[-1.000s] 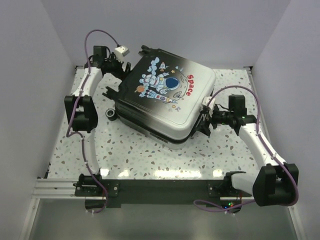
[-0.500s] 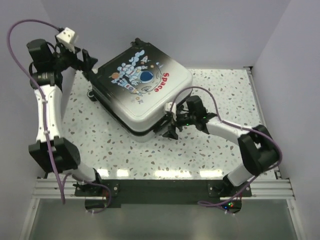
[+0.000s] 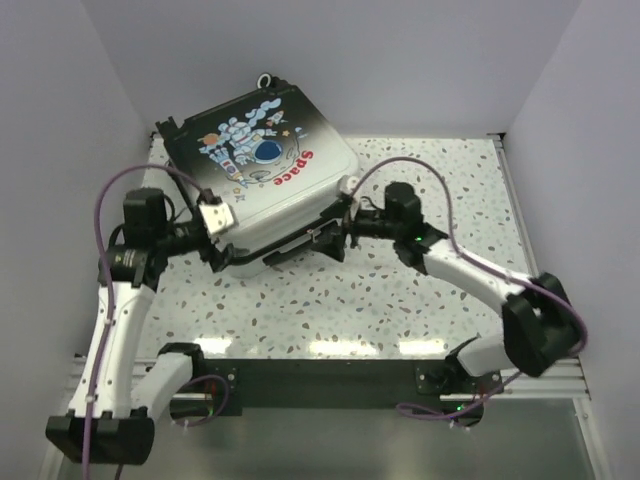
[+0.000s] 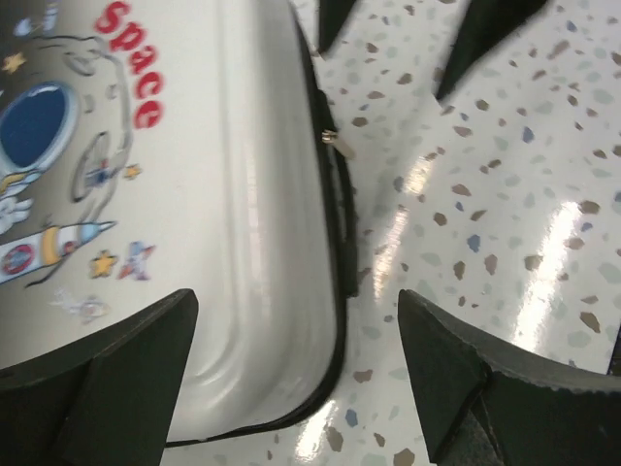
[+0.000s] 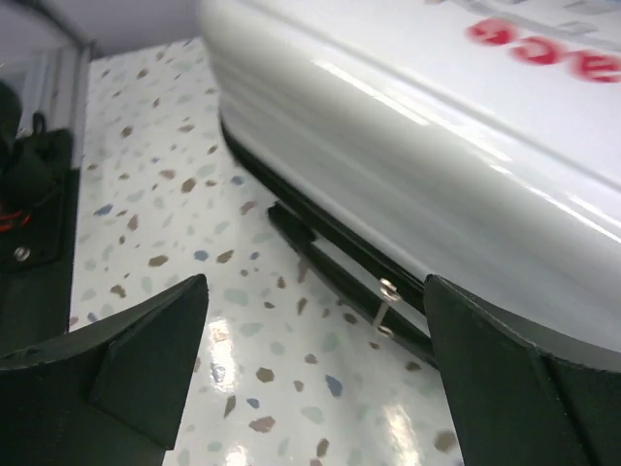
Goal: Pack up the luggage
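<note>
The luggage (image 3: 262,170) lies flat and shut at the back left of the table, astronaut print and red "Space" facing up. My left gripper (image 3: 238,258) is open at its near left corner; in the left wrist view (image 4: 296,359) the white shell (image 4: 194,194) and black zip seam sit between the fingers. My right gripper (image 3: 312,240) is open at the near edge. In the right wrist view (image 5: 315,330) a metal zip pull (image 5: 385,303) hangs on the seam between the fingers. The same pull shows in the left wrist view (image 4: 332,139). Neither gripper holds anything.
The speckled tabletop (image 3: 420,300) has white walls on the left, back and right. A black rail (image 3: 320,375) runs along the near edge. The right gripper's black fingertips (image 4: 485,34) show at the top of the left wrist view.
The luggage has slid toward the back left. My left arm swung from the back left corner down to the luggage's near left corner. My right gripper followed leftward along the near edge.
</note>
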`<move>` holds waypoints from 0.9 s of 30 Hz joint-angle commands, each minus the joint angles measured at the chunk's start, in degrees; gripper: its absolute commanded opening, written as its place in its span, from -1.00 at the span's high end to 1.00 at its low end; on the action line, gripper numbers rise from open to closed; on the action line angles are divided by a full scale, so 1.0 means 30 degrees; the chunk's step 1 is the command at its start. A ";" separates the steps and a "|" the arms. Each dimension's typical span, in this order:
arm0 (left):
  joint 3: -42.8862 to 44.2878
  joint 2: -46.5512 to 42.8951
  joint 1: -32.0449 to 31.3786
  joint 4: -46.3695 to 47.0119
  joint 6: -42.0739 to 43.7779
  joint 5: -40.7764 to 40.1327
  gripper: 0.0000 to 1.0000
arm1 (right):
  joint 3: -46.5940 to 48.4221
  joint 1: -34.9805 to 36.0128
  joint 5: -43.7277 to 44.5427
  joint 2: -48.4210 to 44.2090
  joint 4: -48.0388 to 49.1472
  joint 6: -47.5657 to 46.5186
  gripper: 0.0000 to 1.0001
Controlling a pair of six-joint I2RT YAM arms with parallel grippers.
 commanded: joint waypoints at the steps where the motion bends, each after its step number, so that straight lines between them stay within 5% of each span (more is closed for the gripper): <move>1: -0.2400 -0.2810 -0.1964 -0.1282 0.3785 -0.1031 -0.76 | -0.2299 -0.1235 0.3426 -0.4499 -0.0185 0.3176 -0.91; 5: -0.4658 -0.3867 -0.2615 0.0154 0.4342 -0.2118 -0.66 | -0.4732 -0.1325 0.7560 -0.6996 -0.1656 0.3680 -0.41; 11: -0.7413 -0.5567 -0.2996 0.1358 0.6684 -0.2648 -0.62 | -0.6463 0.0226 1.0523 -0.5714 0.1735 0.4121 0.00; 20: -0.7943 -0.4019 -0.3933 0.1004 0.7219 -0.3290 -0.57 | -0.5733 0.1574 1.1608 -0.0294 0.8651 0.3916 0.11; 27: -0.8499 -0.3986 -0.4958 0.2352 0.5752 -0.4257 -0.58 | -0.5294 0.2979 1.2806 0.0763 1.0004 0.4150 0.08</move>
